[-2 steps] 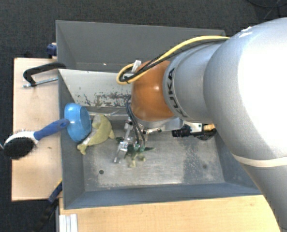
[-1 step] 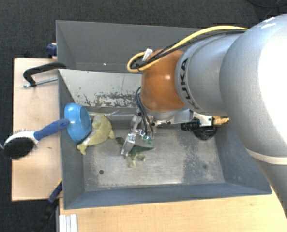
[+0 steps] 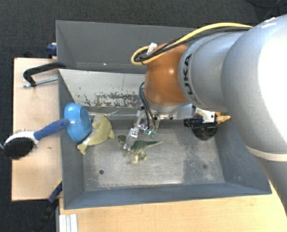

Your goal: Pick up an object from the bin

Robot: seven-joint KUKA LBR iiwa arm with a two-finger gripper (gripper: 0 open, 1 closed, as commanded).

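My gripper (image 3: 135,138) reaches down and to the left from under the orange wrist cover, into the middle of the bin. Right beneath its tip lies a small green toy dinosaur (image 3: 141,150) on the bin floor, touching or almost touching it. To the left of the dinosaur lies a limp yellow-green rubbery toy (image 3: 98,133). Beside that, against the left wall, a blue cup (image 3: 78,122) lies on its side.
A brush with a blue handle (image 3: 49,129) and a dark bristle head sticks out over the bin's left rim next to the cup. A black round thing (image 3: 204,129) sits at the right under the arm. The arm covers the bin's back right.
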